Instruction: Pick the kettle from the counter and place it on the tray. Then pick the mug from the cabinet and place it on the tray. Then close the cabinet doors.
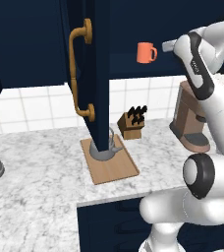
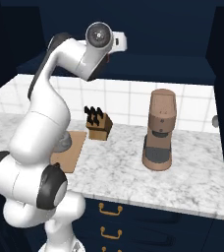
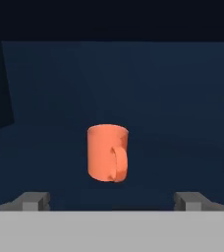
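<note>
My fingers (image 3: 35,201) stand wide apart at the bottom of the hand view, holding nothing. The mug (image 3: 107,153) stands upright at centre frame on the cabinet (image 3: 182,98) shelf, handle toward me. Closing on that handle could twist or topple it.

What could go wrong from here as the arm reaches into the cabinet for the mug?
1. The mug turns its loop handle toward the open jaws, so one fingertip may catch the handle and twist or tip it.
2. The open cabinet door hangs over the tray and hides part of the kettle; lowering the mug there could bump either.
</note>
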Robot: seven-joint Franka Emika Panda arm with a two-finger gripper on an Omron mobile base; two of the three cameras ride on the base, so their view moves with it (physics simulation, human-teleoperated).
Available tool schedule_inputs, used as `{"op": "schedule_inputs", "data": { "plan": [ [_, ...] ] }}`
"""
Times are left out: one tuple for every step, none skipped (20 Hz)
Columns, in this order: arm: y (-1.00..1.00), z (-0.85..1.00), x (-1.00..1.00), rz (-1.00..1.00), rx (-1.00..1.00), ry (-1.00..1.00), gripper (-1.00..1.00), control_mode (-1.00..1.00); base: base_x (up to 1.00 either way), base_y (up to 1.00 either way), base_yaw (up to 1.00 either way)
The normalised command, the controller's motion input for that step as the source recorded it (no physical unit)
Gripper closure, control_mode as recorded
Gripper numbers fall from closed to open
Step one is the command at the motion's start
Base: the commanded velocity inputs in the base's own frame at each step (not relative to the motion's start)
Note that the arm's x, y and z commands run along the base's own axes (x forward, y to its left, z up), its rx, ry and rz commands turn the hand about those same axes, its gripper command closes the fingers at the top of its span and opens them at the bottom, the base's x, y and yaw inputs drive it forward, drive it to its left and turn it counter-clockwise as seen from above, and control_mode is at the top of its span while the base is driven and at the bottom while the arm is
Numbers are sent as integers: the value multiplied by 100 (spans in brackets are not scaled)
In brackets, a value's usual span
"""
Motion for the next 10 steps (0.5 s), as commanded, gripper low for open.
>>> {"op": "schedule_inputs", "data": {
  "plan": [
    [8, 0, 51, 11, -2, 12, -100, -100, 0, 0, 0],
    [0, 0, 57, 13, 0, 16, -100, -100, 0, 0, 0],
    [0, 0, 61, 14, 0, 16, -100, -100, 0, 0, 0],
    [0, 0, 48, 12, 0, 9, -100, -100, 0, 0, 0],
    [0, 0, 52, 12, 0, 10, -100, -100, 0, 0, 0],
    [0, 0, 52, 13, 0, 11, -100, -100, 0, 0, 0],
    [0, 0, 56, 13, 0, 12, -100, -100, 0, 0, 0],
    [0, 0, 50, 13, 0, 9, -100, -100, 0, 0, 0],
    [0, 0, 57, 14, 0, 12, -100, -100, 0, 0, 0],
    [0, 0, 57, 15, 0, 11, -100, -100, 0, 0, 0]
  ]
}}
